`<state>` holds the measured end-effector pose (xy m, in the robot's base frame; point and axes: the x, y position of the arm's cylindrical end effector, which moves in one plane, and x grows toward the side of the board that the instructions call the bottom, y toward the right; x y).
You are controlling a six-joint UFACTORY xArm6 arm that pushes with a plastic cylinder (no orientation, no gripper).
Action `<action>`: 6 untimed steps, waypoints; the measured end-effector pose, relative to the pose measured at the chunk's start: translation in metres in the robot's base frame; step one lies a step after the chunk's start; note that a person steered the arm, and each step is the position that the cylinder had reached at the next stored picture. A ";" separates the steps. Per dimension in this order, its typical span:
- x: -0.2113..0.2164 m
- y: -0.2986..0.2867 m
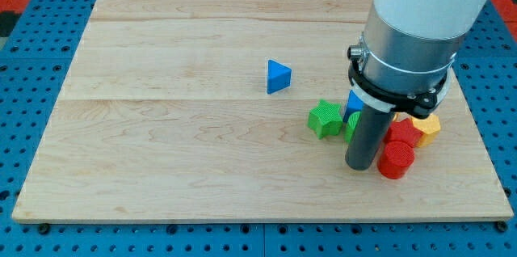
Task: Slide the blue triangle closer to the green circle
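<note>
The blue triangle (278, 76) lies alone near the middle of the wooden board (161, 128). To its lower right sits a cluster of blocks. A green block (351, 126), mostly hidden behind my rod, shows only as a sliver; its shape cannot be made out. My tip (360, 166) rests on the board at the cluster's lower edge, just right of that green sliver and left of a red cylinder (396, 160). The tip is far from the blue triangle, to its lower right.
A green star (325, 118) lies left of the rod. A second blue block (354, 102) is partly hidden behind the arm. A second red block (403, 132) and a yellow block (427, 126) sit right of the rod. The arm's body covers the board's upper right.
</note>
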<state>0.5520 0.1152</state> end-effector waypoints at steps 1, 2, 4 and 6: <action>0.002 -0.001; 0.016 -0.031; -0.041 -0.182; -0.151 -0.131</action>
<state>0.4010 -0.0153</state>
